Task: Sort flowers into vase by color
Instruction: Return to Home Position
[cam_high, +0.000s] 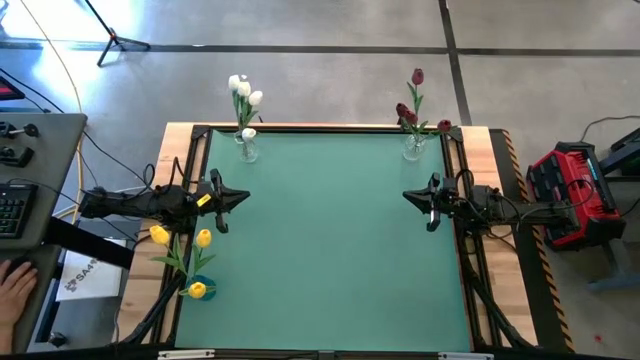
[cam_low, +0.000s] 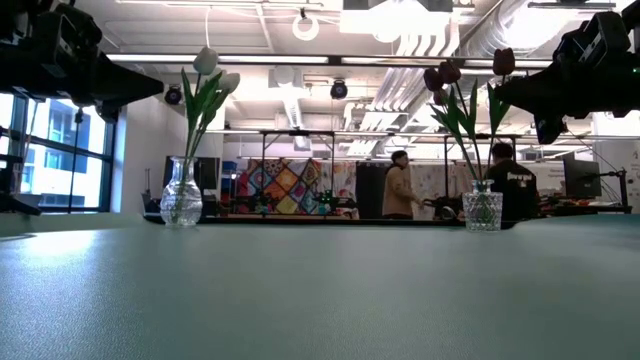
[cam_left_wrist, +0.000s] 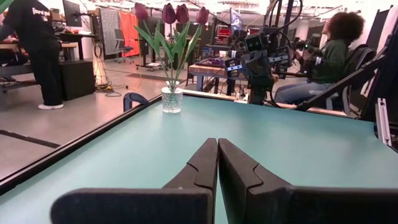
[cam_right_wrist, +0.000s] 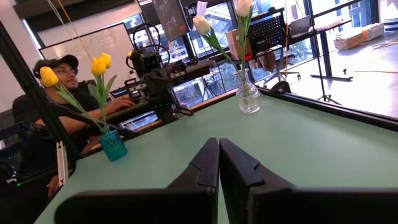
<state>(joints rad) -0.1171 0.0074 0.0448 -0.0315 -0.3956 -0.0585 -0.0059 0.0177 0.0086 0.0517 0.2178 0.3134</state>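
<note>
Flowers sorted, nothing lying loose

Yellow flowers (cam_high: 160, 235) are standing in the blue vase (cam_high: 200, 288) at the table's (cam_high: 330, 250) near left. White flowers (cam_high: 243, 90) are filling the far-left glass vase (cam_high: 247, 148), and red flowers (cam_high: 404, 112) the far-right glass vase (cam_high: 414, 148). Sorting is looking finished. The left gripper (cam_high: 235, 198) is hovering by the left edge and the right gripper (cam_high: 412, 196) opposite, both with fingers together and empty.

high: straight down | low: level across table (cam_low: 320, 290) | wrists: face each other
</note>
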